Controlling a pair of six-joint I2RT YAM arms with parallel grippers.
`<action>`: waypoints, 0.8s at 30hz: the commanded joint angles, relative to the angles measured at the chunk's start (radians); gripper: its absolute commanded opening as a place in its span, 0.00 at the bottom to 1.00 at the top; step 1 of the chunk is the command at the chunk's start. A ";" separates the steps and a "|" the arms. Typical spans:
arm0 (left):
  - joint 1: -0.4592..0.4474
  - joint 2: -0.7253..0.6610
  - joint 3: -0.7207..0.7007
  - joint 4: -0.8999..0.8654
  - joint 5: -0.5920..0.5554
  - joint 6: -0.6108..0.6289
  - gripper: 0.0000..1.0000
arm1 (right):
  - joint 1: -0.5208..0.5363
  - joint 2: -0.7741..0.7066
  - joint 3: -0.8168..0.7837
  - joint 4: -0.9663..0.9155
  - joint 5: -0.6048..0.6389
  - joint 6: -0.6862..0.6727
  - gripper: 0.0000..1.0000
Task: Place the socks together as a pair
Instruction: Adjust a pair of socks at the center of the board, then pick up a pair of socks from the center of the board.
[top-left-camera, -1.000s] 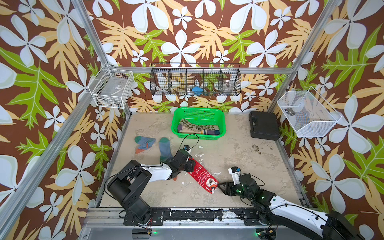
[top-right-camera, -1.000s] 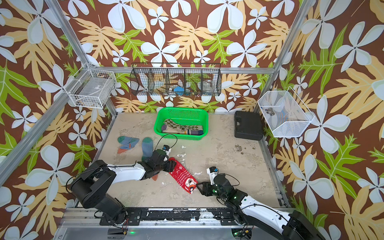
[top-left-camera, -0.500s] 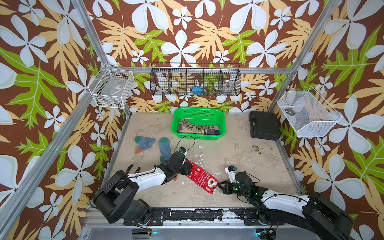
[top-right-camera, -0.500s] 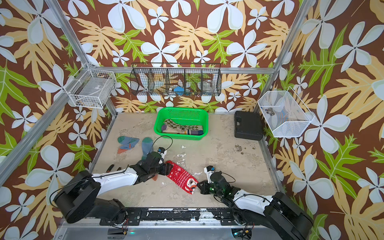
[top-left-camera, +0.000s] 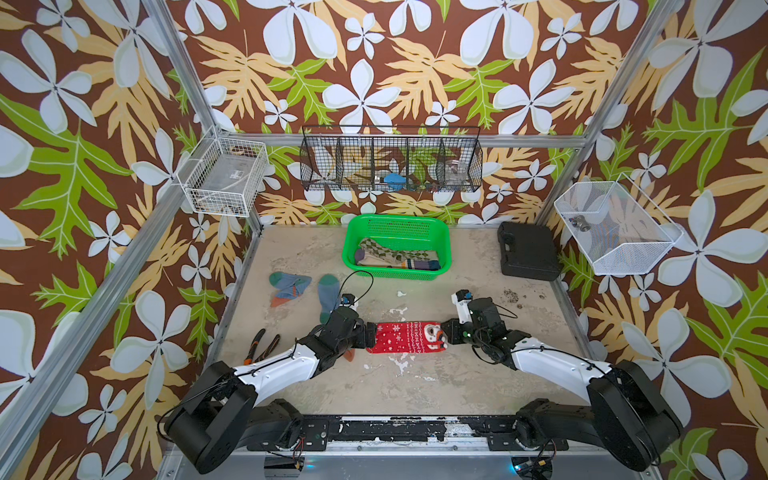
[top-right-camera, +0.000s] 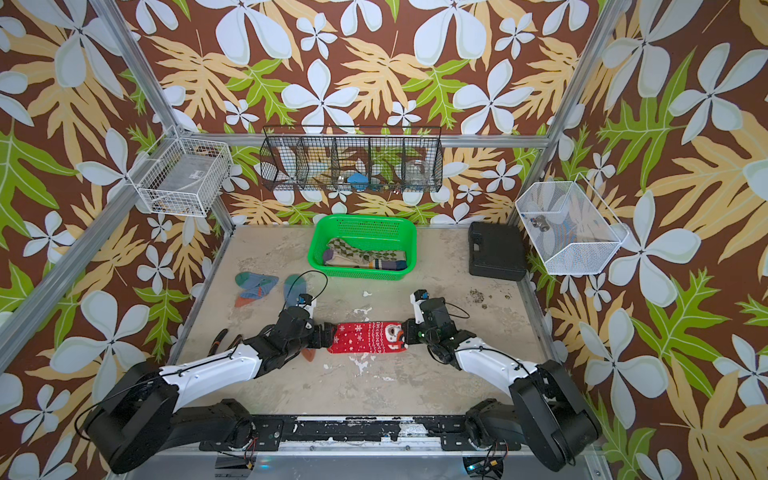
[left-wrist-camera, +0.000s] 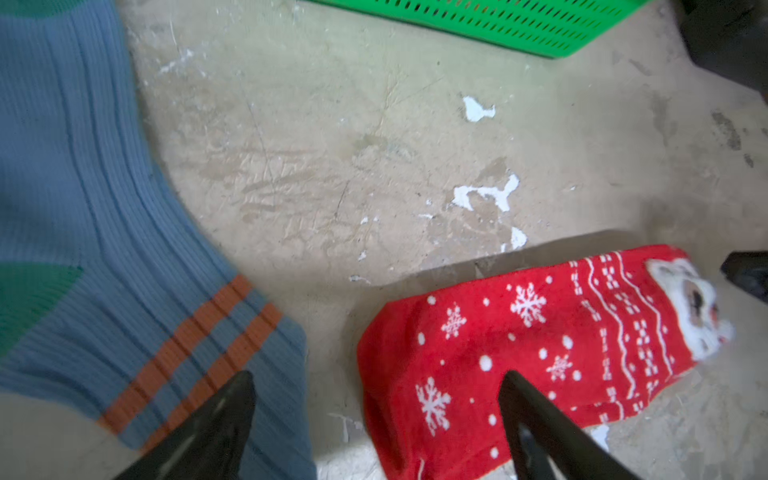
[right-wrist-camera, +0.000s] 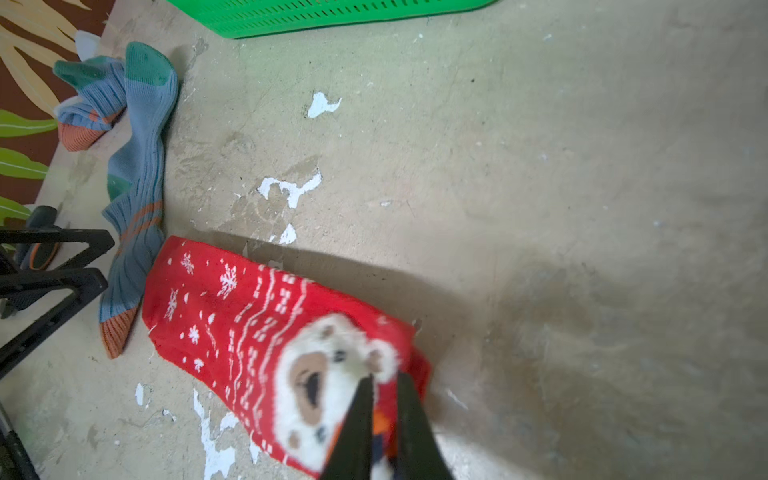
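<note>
A red snowflake sock (top-left-camera: 405, 337) (top-right-camera: 365, 337) lies flat and stretched sideways at the front middle of the table. My right gripper (right-wrist-camera: 385, 378) (top-left-camera: 448, 332) is shut on its white bear-face end, with red fabric pinched between the narrow jaws. My left gripper (left-wrist-camera: 376, 378) (top-left-camera: 368, 336) is open at the cuff end; one finger hangs over the red sock (left-wrist-camera: 540, 353), the other over a blue-grey sock (left-wrist-camera: 104, 249) with orange stripes. That sock (top-left-camera: 328, 296) runs under the left arm, and a folded one like it (top-left-camera: 289, 286) lies beside it.
A green basket (top-left-camera: 397, 221) at the back holds argyle and striped socks (top-left-camera: 390, 257). A black case (top-left-camera: 528, 251) sits at the back right. Pliers (top-left-camera: 259, 351) lie by the left arm. Wire baskets (top-left-camera: 224, 176) hang on the walls.
The red sock turned from slanting to lying straight sideways. My right gripper closed on its bear end and drew it toward the back. My left gripper opened and let go of the cuff.
</note>
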 joint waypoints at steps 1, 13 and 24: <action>0.004 0.027 0.002 0.028 0.085 -0.001 0.94 | -0.001 -0.026 0.003 -0.067 0.005 -0.046 0.33; 0.004 -0.009 -0.119 0.054 0.145 -0.044 0.70 | -0.001 -0.081 -0.118 0.048 -0.110 0.041 0.47; 0.004 -0.210 -0.112 -0.036 0.044 -0.055 0.79 | -0.002 0.051 -0.156 0.237 -0.269 0.125 0.23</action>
